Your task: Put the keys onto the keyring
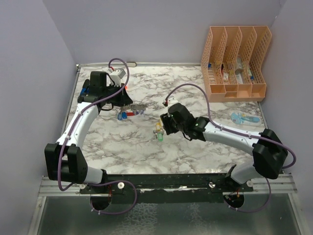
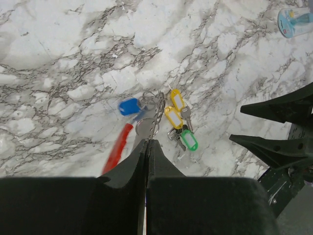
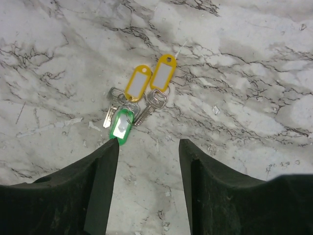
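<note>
While the left gripper point(image 2: 147, 143) pinches shut on the keyring point(image 2: 119, 149), the right gripper point(image 3: 149, 143) hangs with jaws apart over the yellow and green keys point(image 3: 139, 95) lying on the table point(image 3: 234, 58); gripping one looks next, which calls for descending and closing narrowly. The keyring's gate is hidden, and whether the blue key point(image 2: 129, 106) is already threaded is unclear

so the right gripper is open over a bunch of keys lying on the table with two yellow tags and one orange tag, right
Not quite: the third tag is green, not orange. The right wrist view shows the green tag beside the two yellow tags, with the right gripper open over that bunch of keys lying on the table.
</note>
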Robot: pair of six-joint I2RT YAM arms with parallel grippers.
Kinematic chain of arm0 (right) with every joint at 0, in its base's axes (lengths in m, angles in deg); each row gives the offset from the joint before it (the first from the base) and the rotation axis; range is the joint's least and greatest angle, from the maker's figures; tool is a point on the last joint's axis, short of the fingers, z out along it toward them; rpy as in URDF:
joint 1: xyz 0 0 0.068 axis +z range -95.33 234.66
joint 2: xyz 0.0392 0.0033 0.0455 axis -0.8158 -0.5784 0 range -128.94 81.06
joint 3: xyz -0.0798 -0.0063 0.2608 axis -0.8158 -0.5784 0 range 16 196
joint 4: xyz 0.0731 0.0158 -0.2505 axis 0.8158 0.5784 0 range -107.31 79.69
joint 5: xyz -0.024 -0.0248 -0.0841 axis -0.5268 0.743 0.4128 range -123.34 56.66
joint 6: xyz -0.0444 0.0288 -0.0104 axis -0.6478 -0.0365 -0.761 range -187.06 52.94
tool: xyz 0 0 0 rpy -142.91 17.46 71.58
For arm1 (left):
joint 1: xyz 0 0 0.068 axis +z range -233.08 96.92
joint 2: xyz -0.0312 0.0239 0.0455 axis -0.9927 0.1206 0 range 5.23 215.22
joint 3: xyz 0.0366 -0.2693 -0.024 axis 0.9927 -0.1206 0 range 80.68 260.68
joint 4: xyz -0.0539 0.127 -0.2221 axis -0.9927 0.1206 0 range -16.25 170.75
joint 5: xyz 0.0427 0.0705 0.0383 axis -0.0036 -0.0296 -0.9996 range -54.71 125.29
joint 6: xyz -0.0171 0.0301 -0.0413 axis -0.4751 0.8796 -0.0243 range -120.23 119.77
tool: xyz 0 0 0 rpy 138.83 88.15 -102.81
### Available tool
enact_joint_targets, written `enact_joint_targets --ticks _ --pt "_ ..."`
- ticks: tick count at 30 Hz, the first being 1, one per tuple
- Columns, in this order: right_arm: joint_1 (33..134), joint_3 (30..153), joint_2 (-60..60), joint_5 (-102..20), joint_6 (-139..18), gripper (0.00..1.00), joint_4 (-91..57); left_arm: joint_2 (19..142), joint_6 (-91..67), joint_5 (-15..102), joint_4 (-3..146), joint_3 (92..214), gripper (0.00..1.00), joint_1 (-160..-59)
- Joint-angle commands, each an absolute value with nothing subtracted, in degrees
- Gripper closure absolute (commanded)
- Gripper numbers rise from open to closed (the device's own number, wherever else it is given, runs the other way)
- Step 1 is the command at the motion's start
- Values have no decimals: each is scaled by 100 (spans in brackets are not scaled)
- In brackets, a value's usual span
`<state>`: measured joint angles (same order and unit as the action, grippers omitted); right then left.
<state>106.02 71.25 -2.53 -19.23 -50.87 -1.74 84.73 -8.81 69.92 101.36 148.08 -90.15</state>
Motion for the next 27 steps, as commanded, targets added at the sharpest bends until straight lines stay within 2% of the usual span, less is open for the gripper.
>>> enact_joint_targets --ticks 1,4,10,14,20,27 --pt "10534 7374 -541 -2269 -5228 50 -500 8318 -617 7086 10025 14842 100 -8840" --pt "10521 7305 -792 -2531 -5459 52 -799 8380 -613 7395 10024 14818 100 -8747" --pt "10433 7128 -952 -2950 -5718 64 -1429 8436 -480 7541 10133 14843 100 -8688" --pt "10432 6899 -817 -3452 -5917 65 -1827 8439 -472 7591 10182 14860 100 -8655" --pt "10432 6852 -613 -3309 -5919 70 -1965 8411 -463 7709 10270 14873 100 -8626" --pt "10432 6575 105 -3946 -6183 63 -3324 8392 -403 8026 10336 14798 100 -8629"
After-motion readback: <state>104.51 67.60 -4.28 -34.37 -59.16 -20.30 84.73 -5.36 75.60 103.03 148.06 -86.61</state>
